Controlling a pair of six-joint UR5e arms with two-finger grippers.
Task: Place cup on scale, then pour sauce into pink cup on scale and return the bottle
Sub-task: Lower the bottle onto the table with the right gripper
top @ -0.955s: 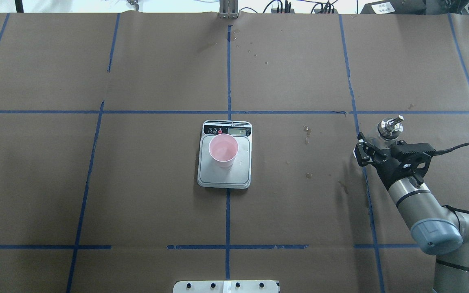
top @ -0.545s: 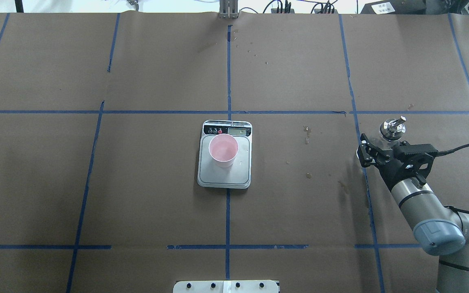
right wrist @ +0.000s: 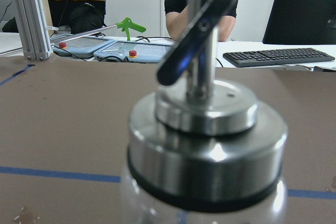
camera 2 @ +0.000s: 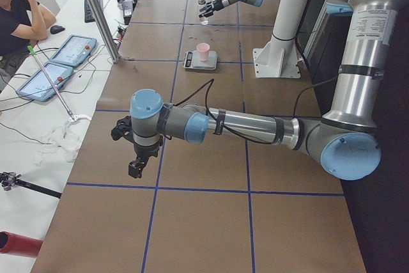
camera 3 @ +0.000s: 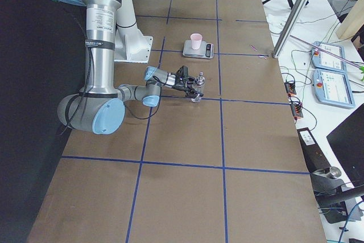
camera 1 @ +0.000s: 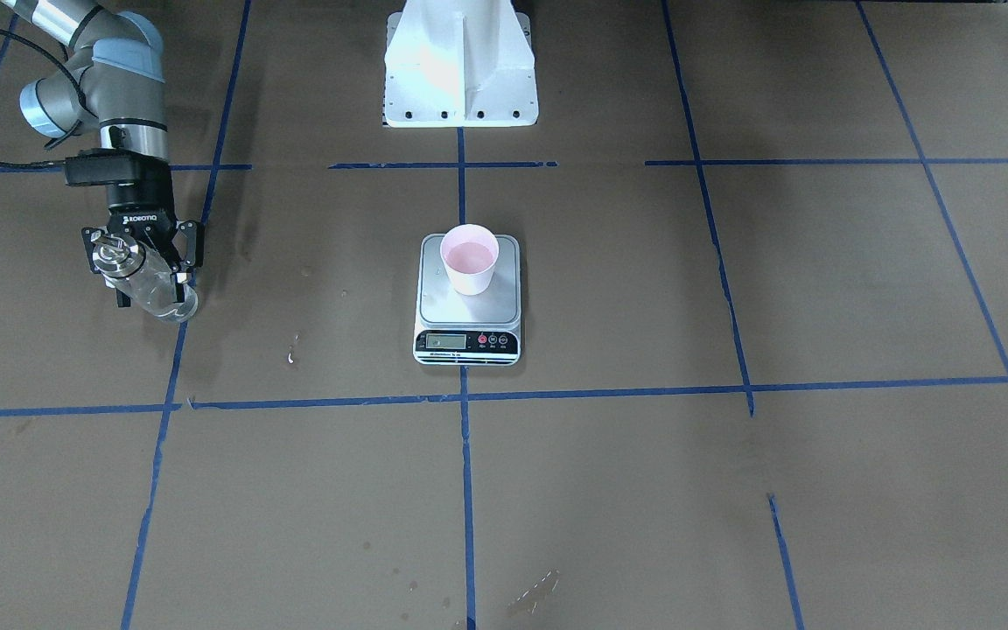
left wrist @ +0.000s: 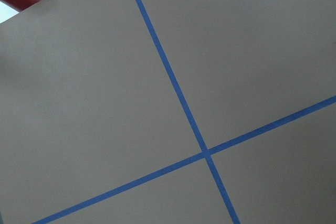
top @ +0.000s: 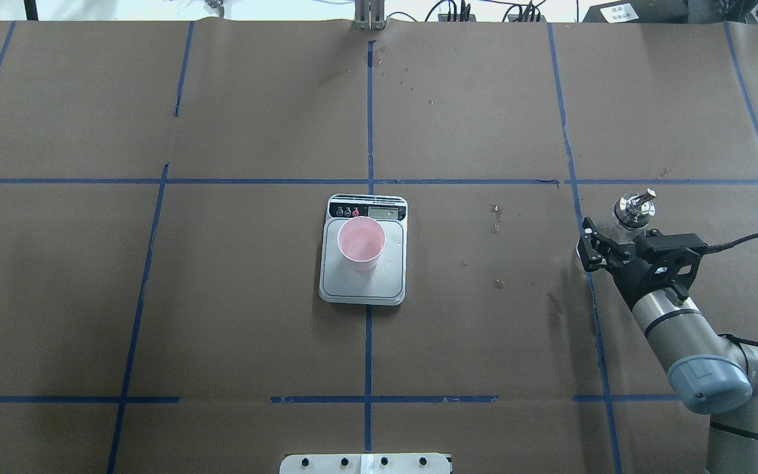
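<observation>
The pink cup (top: pixel 361 242) stands upright on the steel platform of the scale (top: pixel 362 284) at the table's middle; I cannot tell whether it holds liquid. Far to the right, my right gripper (top: pixel 609 242) is shut on the clear glass bottle (top: pixel 634 209), upright at the table surface, with its fingers around the body (camera 1: pixel 158 297). Colourless sauce shows through the glass. The bottle's metal collar and spout (right wrist: pixel 202 145) fill the right wrist view. My left gripper (camera 2: pixel 134 167) hangs over bare paper at the table's left end; it is empty, but I cannot tell whether it is open or closed.
Brown paper with blue tape lines (top: pixel 369 181) covers the table. Wet spots (top: pixel 497 217) lie between scale and bottle. The white robot base (camera 1: pixel 460 61) stands at the near edge. People sit at desks with tablets (right wrist: pixel 131 51) beyond the far edge.
The right gripper and the bottle shifted slightly to the right and toward the robot, then came nearly to rest. Cup and scale have not moved.
</observation>
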